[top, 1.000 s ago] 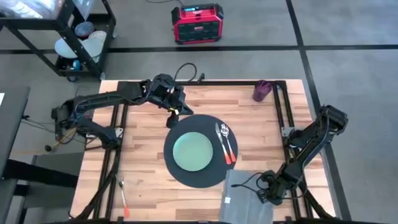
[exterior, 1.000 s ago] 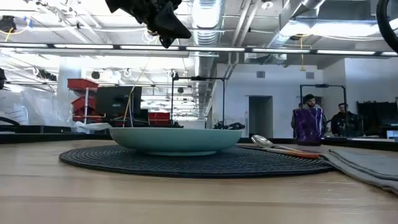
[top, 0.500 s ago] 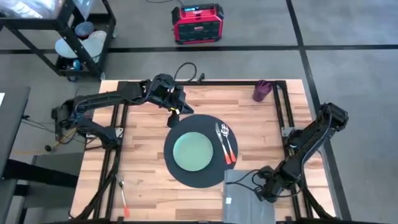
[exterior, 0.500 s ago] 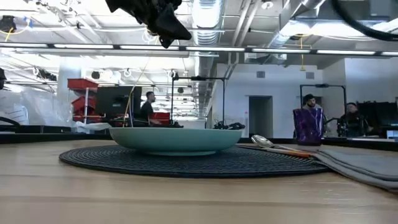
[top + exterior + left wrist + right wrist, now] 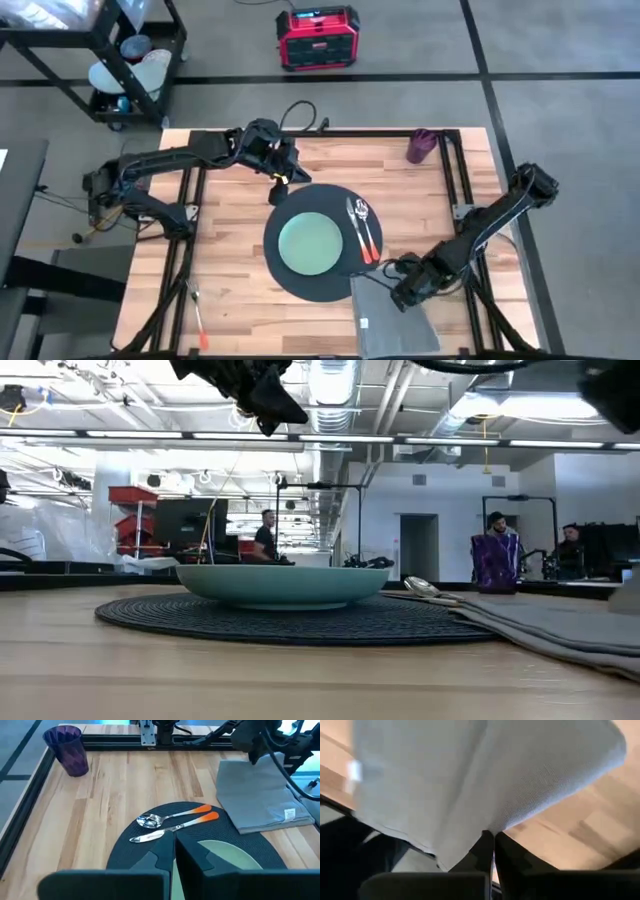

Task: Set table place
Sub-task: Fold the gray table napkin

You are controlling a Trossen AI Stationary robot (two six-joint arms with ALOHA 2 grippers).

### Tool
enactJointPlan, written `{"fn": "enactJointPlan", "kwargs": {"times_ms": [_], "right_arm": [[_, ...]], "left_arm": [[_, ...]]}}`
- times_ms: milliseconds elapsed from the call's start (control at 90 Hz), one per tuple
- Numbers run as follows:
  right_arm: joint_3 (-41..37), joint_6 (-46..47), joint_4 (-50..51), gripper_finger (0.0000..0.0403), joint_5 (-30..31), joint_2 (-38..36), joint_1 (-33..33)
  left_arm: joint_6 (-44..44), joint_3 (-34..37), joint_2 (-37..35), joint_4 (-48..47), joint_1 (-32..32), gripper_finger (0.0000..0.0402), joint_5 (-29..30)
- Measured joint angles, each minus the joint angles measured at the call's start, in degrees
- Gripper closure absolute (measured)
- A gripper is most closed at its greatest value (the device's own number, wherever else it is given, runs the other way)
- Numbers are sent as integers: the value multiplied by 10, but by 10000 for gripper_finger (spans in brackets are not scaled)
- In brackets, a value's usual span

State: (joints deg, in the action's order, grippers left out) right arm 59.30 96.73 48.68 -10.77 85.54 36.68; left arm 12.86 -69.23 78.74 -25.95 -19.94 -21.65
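Left arm: extended across far table edge, gripper [image 5: 279, 184] fingers together, idle | Right arm: folded low, gripper [image 5: 398, 293] pinched closed.

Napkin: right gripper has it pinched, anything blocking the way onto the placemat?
Partly. The right gripper is shut on the napkin, whose corner already laps the placemat. The spoon and knife lie on the placemat's right side, and the plate fills the middle.

On the desk [image 5: 125, 785] a dark placemat [image 5: 125, 851] carries a green plate [image 5: 227, 854], with a spoon [image 5: 172, 815] and knife [image 5: 172, 827] (both orange-handled) beside it. A grey napkin [image 5: 255, 795] lies just past the mat, the right gripper [image 5: 255, 747] at its far edge. A purple cup [image 5: 66, 749] stands well apart.
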Motion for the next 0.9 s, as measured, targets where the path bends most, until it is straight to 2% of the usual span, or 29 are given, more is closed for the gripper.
{"fn": "enactJointPlan", "kwargs": {"times_ms": [511,733,900], "right_arm": [[2,-82,-78,403,32,6,-51],[2,-116,-137,403,19,48,-63],[2,-145,-152,403,4,52,-68]], "left_arm": [[1,0,0,0,0,401,0],[1,0,0,-1,0,401,-1],[2,0,0,-1,0,401,-1]]}}
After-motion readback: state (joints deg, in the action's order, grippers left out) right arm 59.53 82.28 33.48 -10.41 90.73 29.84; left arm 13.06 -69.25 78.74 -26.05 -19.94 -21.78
